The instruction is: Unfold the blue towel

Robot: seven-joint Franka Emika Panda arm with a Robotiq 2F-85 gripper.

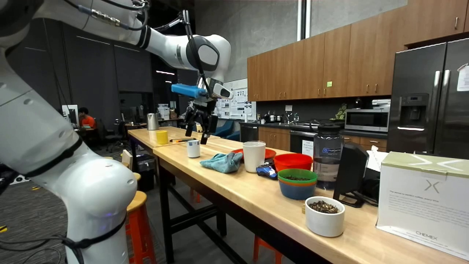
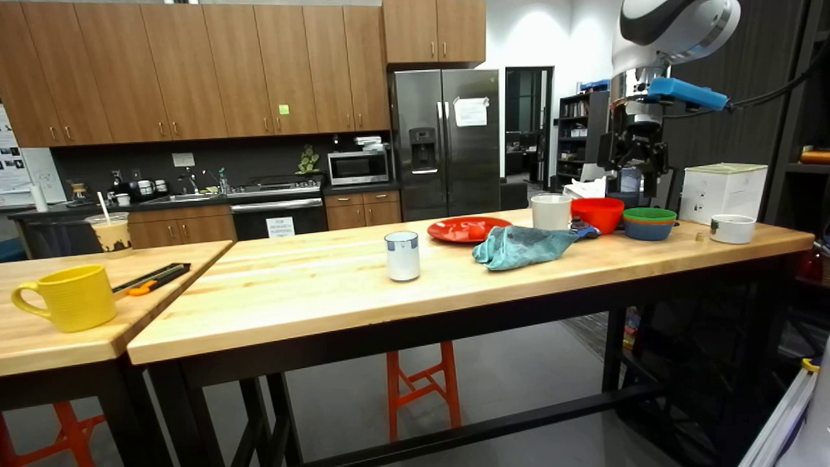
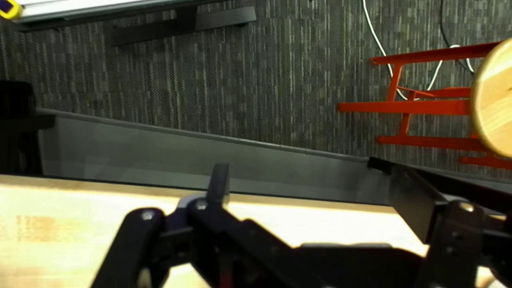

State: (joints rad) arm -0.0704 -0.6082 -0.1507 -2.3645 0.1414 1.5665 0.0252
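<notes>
The blue towel is a teal-blue cloth lying bunched and folded on the wooden table; it shows in both exterior views [image 1: 222, 162] [image 2: 525, 246]. The towel is out of view in the wrist view. My gripper is in the air above the table, apart from the towel, in both exterior views [image 1: 196, 136] [image 2: 630, 178]. Its black fingers are spread wide with nothing between them in the wrist view [image 3: 306, 180]. The table edge and floor show behind the fingers there.
A white-and-blue cup [image 2: 403, 256], red plate [image 2: 447, 228] and tall white cup [image 1: 253, 157] stand around the towel. A red bowl [image 1: 293, 161], stacked bowls [image 1: 297, 185], bottle [image 1: 327, 157], small white bowl [image 1: 324, 220] and box [image 1: 425, 205] stand farther along. A stool [image 3: 496, 100] is beside the table.
</notes>
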